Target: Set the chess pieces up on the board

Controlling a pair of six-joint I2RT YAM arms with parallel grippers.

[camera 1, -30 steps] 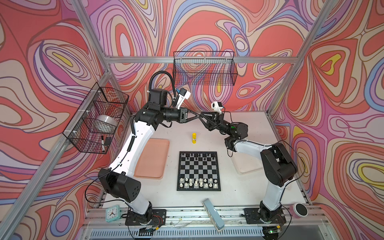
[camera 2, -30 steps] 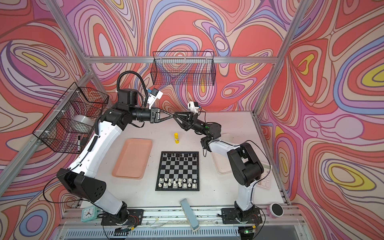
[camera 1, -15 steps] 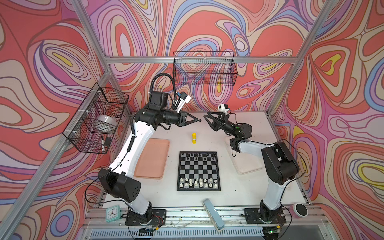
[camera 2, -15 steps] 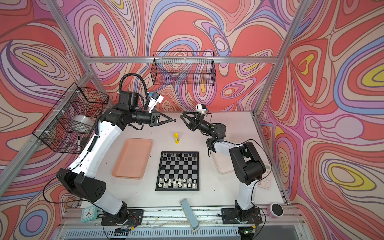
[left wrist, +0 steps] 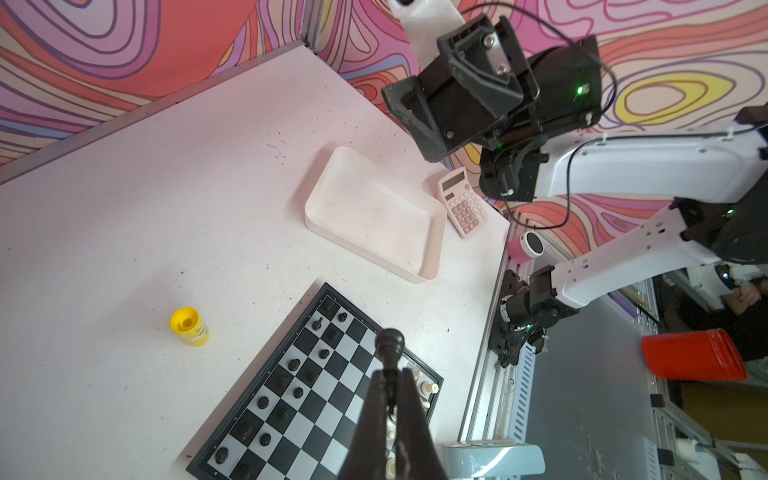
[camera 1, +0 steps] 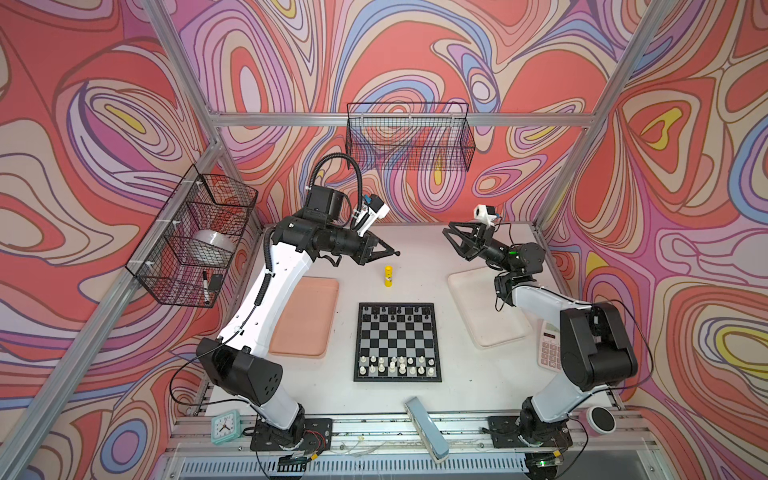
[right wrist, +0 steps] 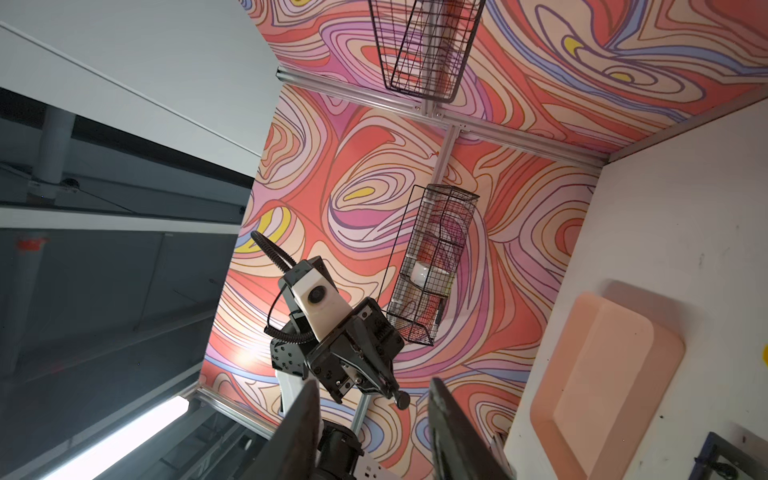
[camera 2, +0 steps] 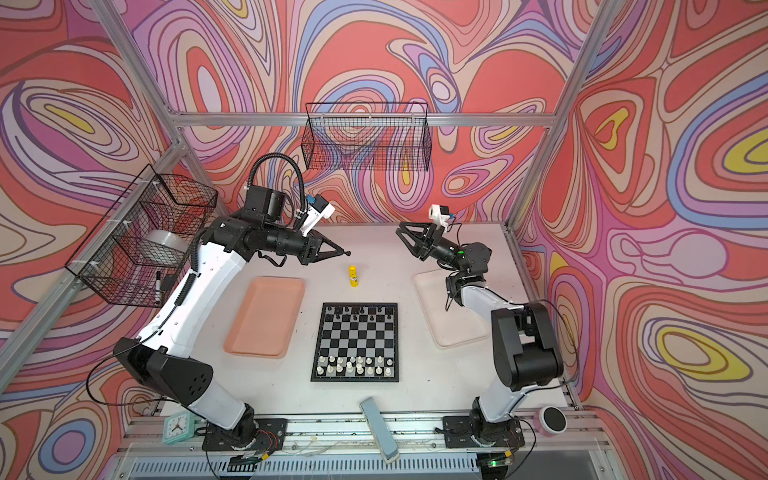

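Currently, my left pincer (camera 1: 392, 252) is closed on one black chessman (left wrist: 389, 343). The piece is clamped between the two fingers (left wrist: 409, 399), and a rounded end projects past the tips. My right pincer (camera 1: 454, 243) stands partly open, holding and touching nothing.

Position: both pincers are raised above the table, facing each other and well apart, beyond the far edge of the board (camera 1: 397, 338). The yellow glue stick (camera 1: 388, 276) stands upright between my left pincer and the board.

Board status: the black chessmen (camera 1: 395, 314) occupy the two far rows. The white chessmen (camera 1: 395, 365) occupy the two near rows.

View comparison:
- In both top views the held piece appears only as a small dark knob at the left tip. Only the left wrist view shows the grip clearly, with the board below it.
- The right wrist view shows the gap between my right fingers (right wrist: 442, 399), with the left pincer visible through it.
- The right wrist view also shows the pink tray (right wrist: 602, 374). The left wrist view shows the white tray (left wrist: 432, 249) instead.
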